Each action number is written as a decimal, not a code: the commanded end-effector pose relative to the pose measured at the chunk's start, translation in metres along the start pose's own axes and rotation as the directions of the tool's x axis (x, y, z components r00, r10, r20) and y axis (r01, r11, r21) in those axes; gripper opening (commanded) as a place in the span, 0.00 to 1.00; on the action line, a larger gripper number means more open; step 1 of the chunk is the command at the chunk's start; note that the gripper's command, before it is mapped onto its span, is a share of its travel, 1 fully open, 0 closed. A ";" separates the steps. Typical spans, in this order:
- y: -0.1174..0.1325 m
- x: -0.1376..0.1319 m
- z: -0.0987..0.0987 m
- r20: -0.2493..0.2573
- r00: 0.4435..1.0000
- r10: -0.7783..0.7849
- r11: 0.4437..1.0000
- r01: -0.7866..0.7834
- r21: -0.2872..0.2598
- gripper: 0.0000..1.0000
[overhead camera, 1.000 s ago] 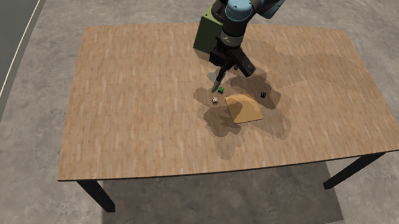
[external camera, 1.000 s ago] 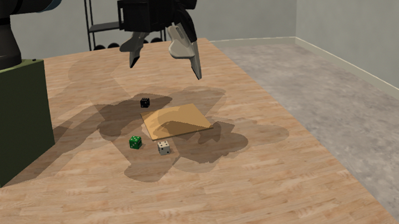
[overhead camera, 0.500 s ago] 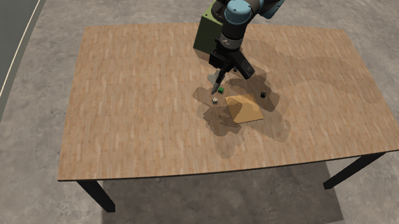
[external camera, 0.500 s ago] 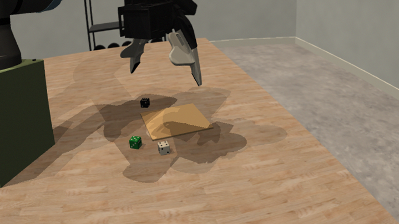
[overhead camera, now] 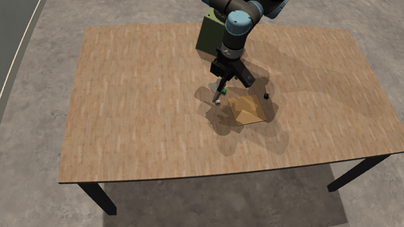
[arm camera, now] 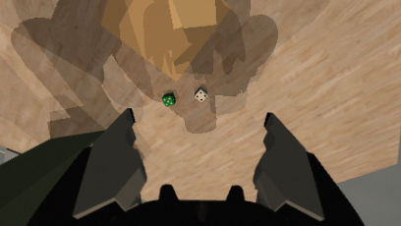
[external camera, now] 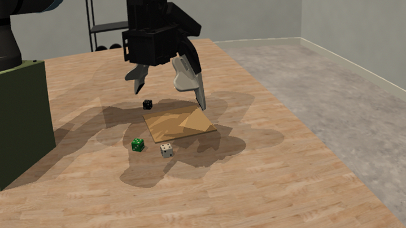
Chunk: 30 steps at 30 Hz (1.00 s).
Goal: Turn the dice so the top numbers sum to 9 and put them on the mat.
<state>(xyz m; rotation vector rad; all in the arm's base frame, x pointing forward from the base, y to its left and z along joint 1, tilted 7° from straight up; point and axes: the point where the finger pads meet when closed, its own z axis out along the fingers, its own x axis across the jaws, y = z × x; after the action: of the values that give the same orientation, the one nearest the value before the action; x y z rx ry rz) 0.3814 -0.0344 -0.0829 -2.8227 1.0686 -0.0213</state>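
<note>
Three small dice lie flat on the wooden table (overhead camera: 135, 103) (external camera: 204, 194), all off the mat. The green die (overhead camera: 224, 91) (external camera: 137, 144) (arm camera: 168, 99) and the white die (overhead camera: 218, 101) (external camera: 166, 150) (arm camera: 200, 95) sit close together just off one edge of the tan square mat (overhead camera: 249, 113) (external camera: 167, 128) (arm camera: 143, 29). The black die (overhead camera: 266, 95) (external camera: 147, 104) sits off the opposite side. The mat is bare. My gripper (overhead camera: 233, 90) (external camera: 170, 99) (arm camera: 200, 111) is open wide and empty. It hangs above the table near the green and white dice. The pips are too small to read surely.
The robot's green base block (overhead camera: 208, 36) (external camera: 10, 122) (arm camera: 29, 167) stands on the table close behind the dice. A dark shelf (external camera: 93, 27) stands beyond the table's far end. The table edge and the floor show at the right of the wrist view.
</note>
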 end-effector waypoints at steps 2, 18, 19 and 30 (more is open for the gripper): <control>-0.001 0.001 0.019 -0.003 1.000 0.000 1.000 0.000 0.000 1.00; -0.001 0.002 0.054 -0.003 1.000 0.000 1.000 0.000 0.000 1.00; -0.001 0.002 0.055 -0.003 1.000 0.000 1.000 0.000 0.000 1.00; -0.001 0.002 0.059 -0.003 1.000 0.000 1.000 0.000 0.000 1.00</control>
<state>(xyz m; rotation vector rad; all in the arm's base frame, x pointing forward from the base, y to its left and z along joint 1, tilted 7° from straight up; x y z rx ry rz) 0.3862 -0.0281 -0.1410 -2.8229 1.0690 -0.0236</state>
